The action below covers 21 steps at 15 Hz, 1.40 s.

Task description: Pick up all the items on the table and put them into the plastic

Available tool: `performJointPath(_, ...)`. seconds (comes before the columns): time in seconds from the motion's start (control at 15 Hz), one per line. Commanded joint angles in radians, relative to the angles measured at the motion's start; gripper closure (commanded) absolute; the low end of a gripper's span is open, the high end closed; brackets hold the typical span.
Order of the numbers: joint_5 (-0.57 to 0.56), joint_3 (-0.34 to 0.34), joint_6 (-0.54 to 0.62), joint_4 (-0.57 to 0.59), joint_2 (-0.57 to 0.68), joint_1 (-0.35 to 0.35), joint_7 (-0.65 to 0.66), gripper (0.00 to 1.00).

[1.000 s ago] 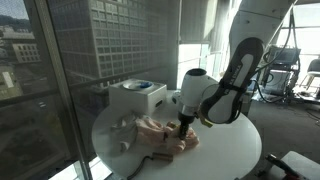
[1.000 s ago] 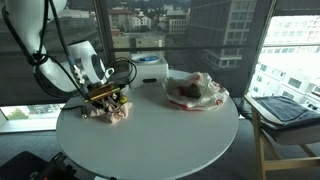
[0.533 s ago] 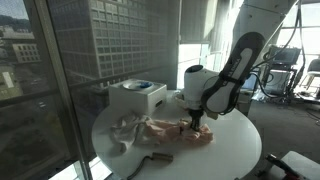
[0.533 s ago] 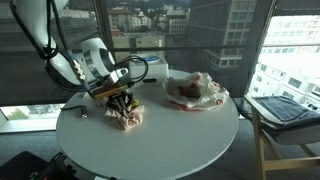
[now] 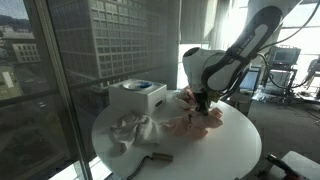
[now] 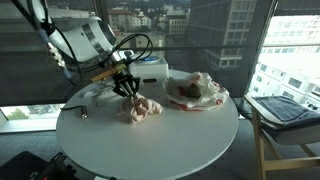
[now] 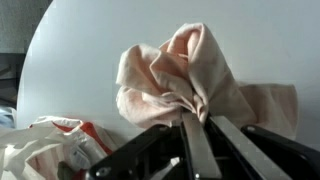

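Pink cloth (image 6: 141, 108) hanging at 12 o'clock of gripper (image 6: 127, 90), jaws clamped on its top, crumpled, bunched, limp.

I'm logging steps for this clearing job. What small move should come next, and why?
Probably carry the cloth sideways toward the plastic bag: the end effector is shut on the cloth's top, and the bag lies apart from it, not yet reached.

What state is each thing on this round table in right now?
hand: shut on the cloth.
cloth: crumpled, hanging from the hand, partly lifted.
bag: lying slumped, something reddish showing in it.
box: standing upright.
small dark item: lying loose, untouched.
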Motion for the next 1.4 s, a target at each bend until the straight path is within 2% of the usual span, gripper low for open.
performJointPath(0.0,-0.001,0.1,0.041,0.03,-0.006,-0.09,0.01,0.96)
performJointPath(0.33,-0.083,0.139,0.196,0.092,0.085,-0.121,0.023,0.95)
performJointPath(0.53,-0.146,0.127,0.288,0.142,0.139,-0.107,0.051,0.95)
performJointPath(0.87,-0.166,0.104,0.415,0.222,0.227,-0.095,0.085,0.96)
performJointPath(0.93,-0.142,0.113,0.448,0.225,0.236,-0.105,0.083,0.77)
performJointPath(1.0,-0.121,0.124,0.49,0.22,0.24,-0.118,0.082,0.64)
performJointPath(1.2,-0.02,0.178,0.597,0.17,0.215,-0.167,0.067,0.43)
performJointPath(1.33,0.059,0.221,0.568,0.128,0.164,-0.206,0.052,0.28)
